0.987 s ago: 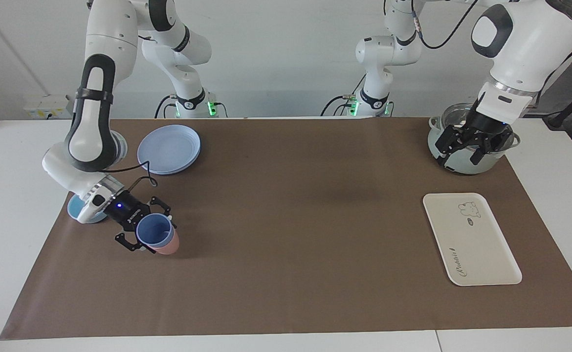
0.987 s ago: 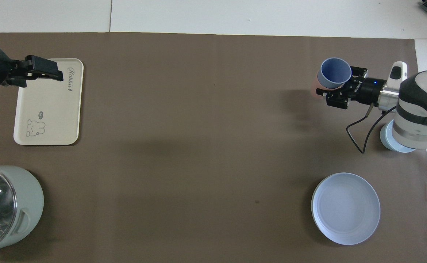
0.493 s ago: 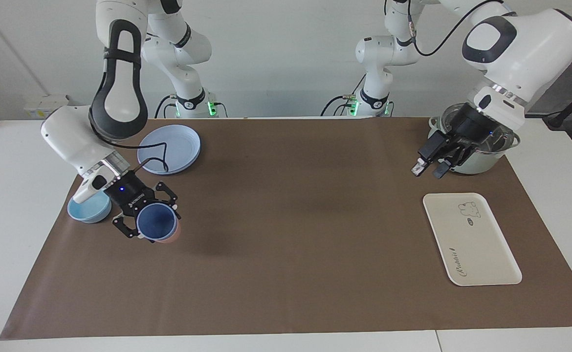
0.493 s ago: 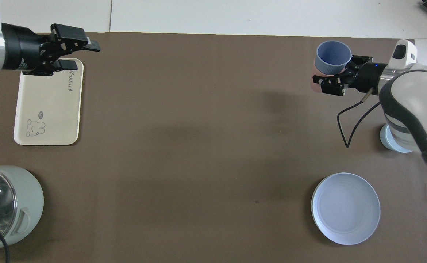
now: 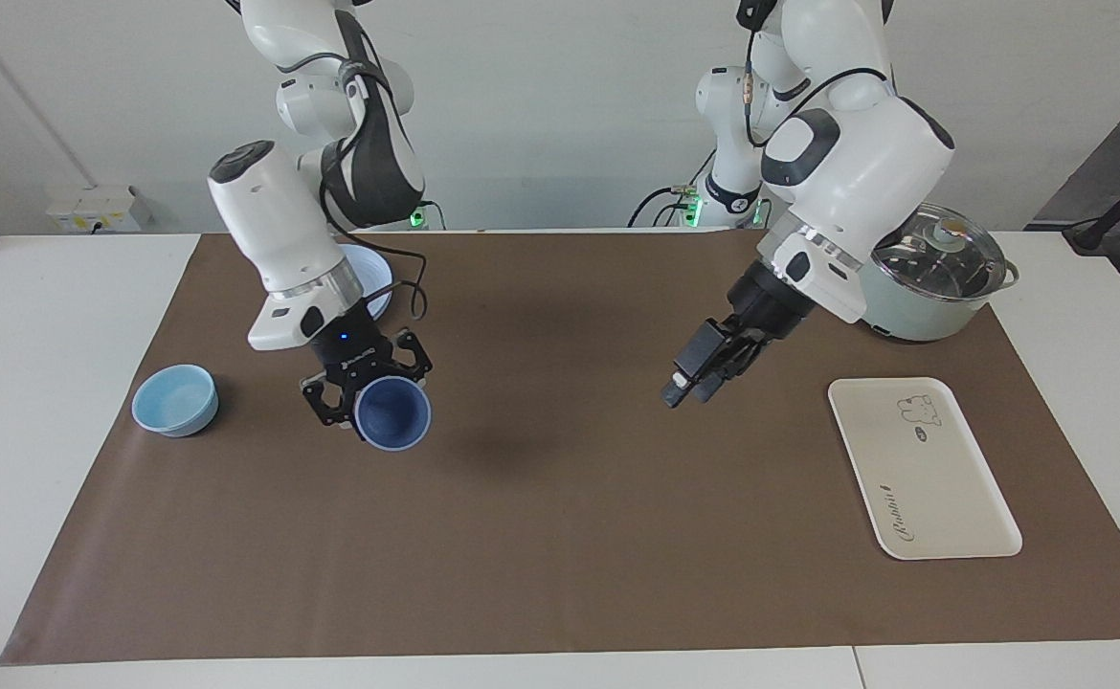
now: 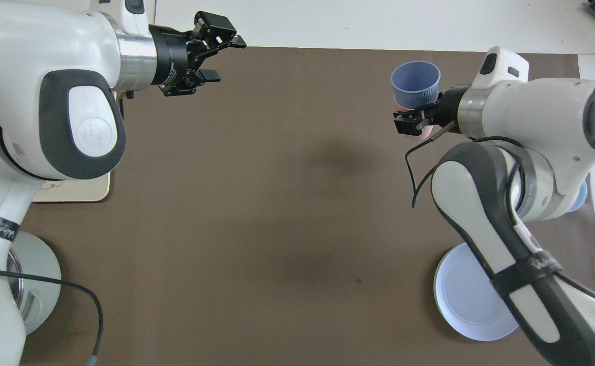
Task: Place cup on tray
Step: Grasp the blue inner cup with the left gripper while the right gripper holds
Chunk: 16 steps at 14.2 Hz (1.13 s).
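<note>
Transport is only beginning — right gripper [image 5: 369,407] is gripping the cup [image 5: 392,413] in the air over the mat, well apart from the tray [image 5: 924,469], while left gripper [image 5: 691,378] is hanging open — placing remains.

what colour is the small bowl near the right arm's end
Light blue; the bowl shows best in the facing view.

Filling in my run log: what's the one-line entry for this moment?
right gripper: shut on cup, above mat | left gripper: open, over mid-mat | tray: no cup yet
</note>
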Each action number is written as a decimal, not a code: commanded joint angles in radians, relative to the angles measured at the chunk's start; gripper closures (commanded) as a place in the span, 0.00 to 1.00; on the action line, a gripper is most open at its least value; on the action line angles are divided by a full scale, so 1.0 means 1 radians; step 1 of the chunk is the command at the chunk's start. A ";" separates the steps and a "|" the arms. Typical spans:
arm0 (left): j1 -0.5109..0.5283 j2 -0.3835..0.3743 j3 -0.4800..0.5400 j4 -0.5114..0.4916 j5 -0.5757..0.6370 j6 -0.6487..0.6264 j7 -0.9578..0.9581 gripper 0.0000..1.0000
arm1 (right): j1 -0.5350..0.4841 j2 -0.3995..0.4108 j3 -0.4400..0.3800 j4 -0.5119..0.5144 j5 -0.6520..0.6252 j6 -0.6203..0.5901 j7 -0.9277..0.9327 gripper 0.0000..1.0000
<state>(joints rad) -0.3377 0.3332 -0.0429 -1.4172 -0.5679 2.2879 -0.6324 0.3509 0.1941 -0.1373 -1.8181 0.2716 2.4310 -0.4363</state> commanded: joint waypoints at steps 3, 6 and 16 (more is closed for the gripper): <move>-0.127 0.047 0.014 0.034 0.011 0.140 -0.052 0.22 | 0.104 -0.012 -0.001 -0.009 -0.273 -0.015 0.302 1.00; -0.159 0.101 0.015 0.035 0.025 0.176 -0.064 0.27 | 0.154 -0.010 -0.001 -0.006 -0.394 -0.062 0.424 1.00; -0.213 0.152 -0.006 0.038 0.057 0.006 -0.049 0.34 | 0.232 0.007 0.001 0.013 -0.563 -0.125 0.579 1.00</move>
<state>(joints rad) -0.5424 0.4799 -0.0466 -1.4050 -0.5220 2.3457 -0.6759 0.5822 0.1946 -0.1356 -1.8188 -0.2558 2.3194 0.1128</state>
